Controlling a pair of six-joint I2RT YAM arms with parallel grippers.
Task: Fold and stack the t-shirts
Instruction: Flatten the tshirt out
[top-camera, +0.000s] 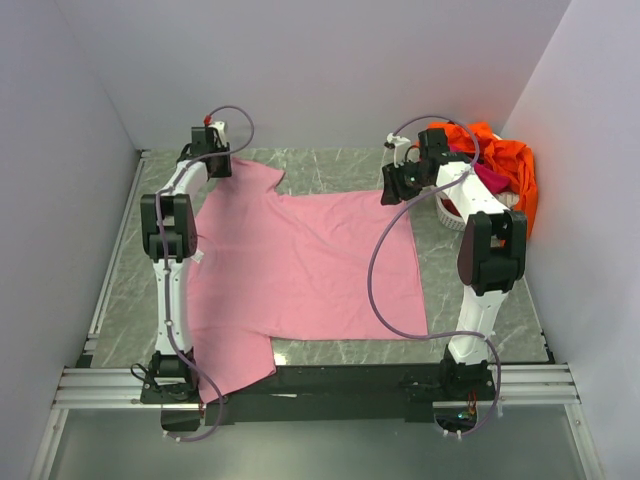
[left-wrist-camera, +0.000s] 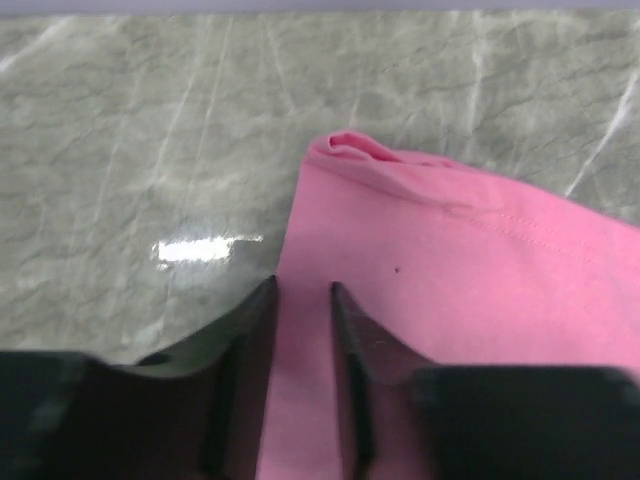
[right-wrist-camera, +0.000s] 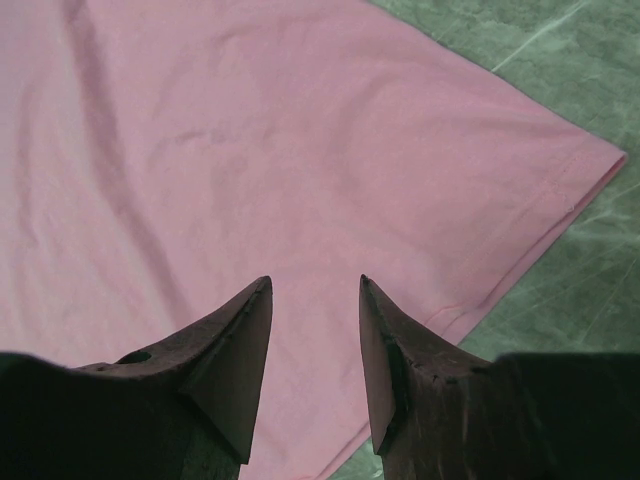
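Left gripper (left-wrist-camera: 302, 288) stands narrowly parted over the sleeve (left-wrist-camera: 420, 230) of the pink t-shirt (top-camera: 300, 270), spread flat at frame centre, grip indeterminable; right gripper (right-wrist-camera: 315, 283) hovers half open, empty, above its upper-right corner.

There are one pink t-shirt (top-camera: 300, 270), one orange t-shirt (top-camera: 508, 160), one magenta t-shirt (top-camera: 490, 178), one basket (top-camera: 449, 212).

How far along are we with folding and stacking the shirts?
Done: the pink shirt lies spread flat on the table, with no fold made. In hand: the left end effector straddles its sleeve edge, and the right end effector hovers open over a hem corner. Left: every fold. The orange shirt and magenta shirt sit in the basket, and there is no stack yet.
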